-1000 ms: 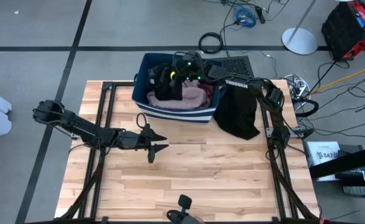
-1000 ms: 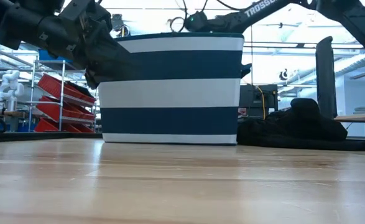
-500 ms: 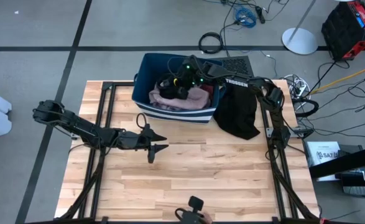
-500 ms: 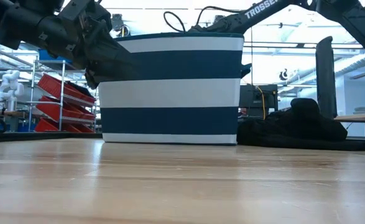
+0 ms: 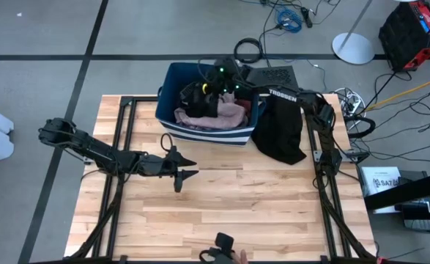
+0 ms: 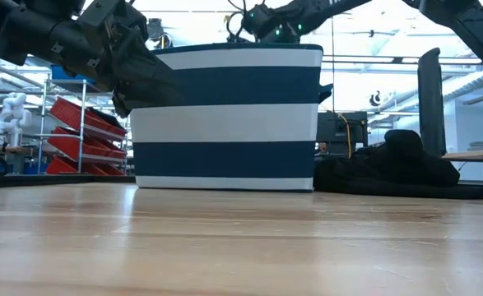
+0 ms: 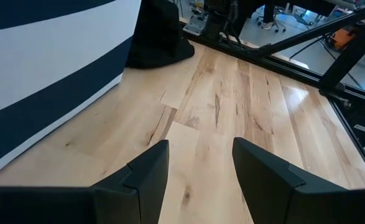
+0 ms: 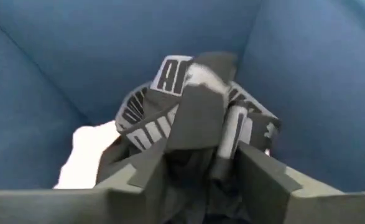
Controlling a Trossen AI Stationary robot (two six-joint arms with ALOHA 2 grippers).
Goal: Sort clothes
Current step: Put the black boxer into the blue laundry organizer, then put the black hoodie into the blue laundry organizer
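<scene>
The dark blue, white-striped bin (image 5: pixel 200 136) at the table's far side holds a pale pink garment (image 5: pixel 229 114) and a black garment (image 5: pixel 193 99). My right gripper (image 5: pixel 206 88) reaches into the bin's far part, its fingers below the rim (image 6: pixel 262 20). In the right wrist view its fingers stand apart (image 8: pixel 201 155), with black cloth bearing a white-lettered band (image 8: pixel 170 78) between and beyond them. Another black garment (image 5: pixel 280 132) lies heaped on the table right of the bin. My left gripper (image 5: pixel 185 170) waits open above the bare wood near the bin's front. My right gripper points slanting down into the bin with the black cloth (image 8: pixel 198 134) between its parted fingers. Blur keeps me from telling whether the cloth touches the fingers or lies just beyond them.
The bin's striped wall (image 7: pixel 45 81) stands close beside my left gripper. Bare wooden table (image 5: pixel 236 205) stretches toward the near edge. Black frame rails (image 5: pixel 119 147) run along both sides. Cables and a stand base lie on the floor beyond the table.
My right gripper shifted a little sideways and turned slightly, staying at the bin's far part; its upper part shows above the rim in the low view. The black garment in the bin has shifted a little.
</scene>
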